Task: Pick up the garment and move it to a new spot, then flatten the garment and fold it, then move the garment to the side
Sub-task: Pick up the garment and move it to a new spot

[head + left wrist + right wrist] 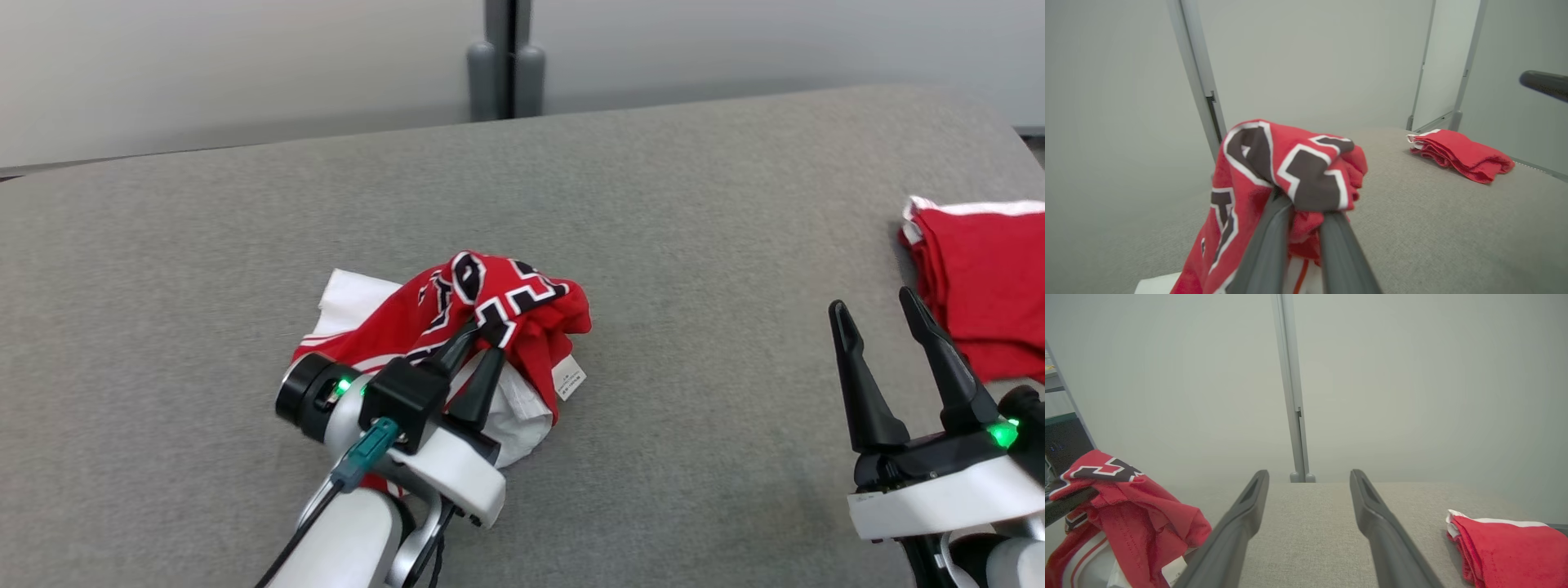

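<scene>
The garment (pixel 490 314) is a crumpled red and white jersey with black and white lettering, bunched on the grey table (pixel 694 188) left of centre. My left gripper (pixel 483 331) is shut on a fold of it and lifts that fold above the rest of the cloth. In the left wrist view the two fingers pinch the garment (pixel 1290 171) at the gripper (pixel 1306 208). My right gripper (pixel 878 310) stands open over the table at the lower right, nothing between its fingers; in the right wrist view the gripper (pixel 1309 477) points at bare table, with the garment (pixel 1135 514) to its left.
A folded red garment with white trim (pixel 984 278) lies at the table's right edge, just beyond my right gripper. A grey post (pixel 506 57) stands behind the table's far edge against a pale wall.
</scene>
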